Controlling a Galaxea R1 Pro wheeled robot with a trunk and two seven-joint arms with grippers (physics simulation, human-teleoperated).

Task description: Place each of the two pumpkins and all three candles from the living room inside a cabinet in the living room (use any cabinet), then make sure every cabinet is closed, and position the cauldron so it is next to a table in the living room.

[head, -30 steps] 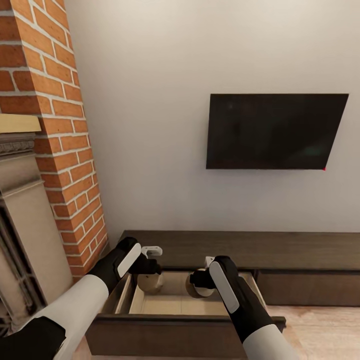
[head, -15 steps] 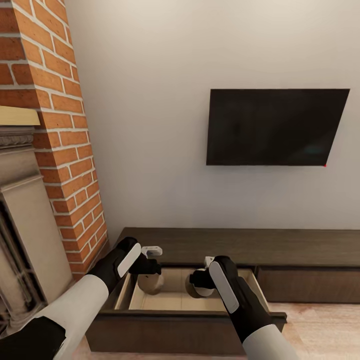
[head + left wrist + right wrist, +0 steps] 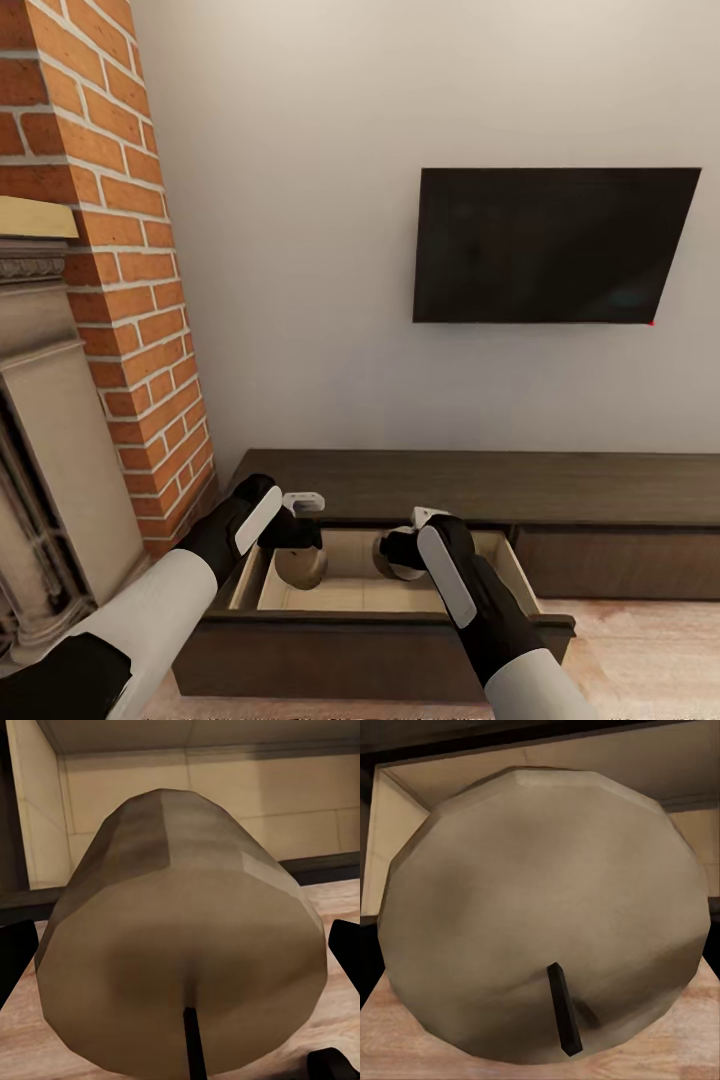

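Observation:
Both of my grippers hang over the open drawer [image 3: 365, 592] of the long dark cabinet [image 3: 520, 485]. My left gripper [image 3: 298, 548] is shut on a cream candle [image 3: 302, 567], held at the drawer's left end. That candle [image 3: 180, 945] shows close up in the left wrist view with its dark wick, a black fingertip [image 3: 15, 960] at each side and the pale drawer floor behind. My right gripper [image 3: 402, 548] is shut on a second candle [image 3: 392, 556] near the drawer's far wall; this candle [image 3: 547, 915] looms large in the right wrist view. The pumpkins, cauldron and table are out of view.
A black TV [image 3: 555, 245] hangs on the white wall above the cabinet. A brick chimney column [image 3: 130, 300] and a stone fireplace surround [image 3: 50, 480] stand at the left. The cabinet's right drawer front [image 3: 620, 565] is shut. Wooden floor [image 3: 640, 650] lies at the right.
The whole picture has slid upward a little, so the camera has moved. Both grippers keep hold of their candles; the left one sits slightly lower against the drawer.

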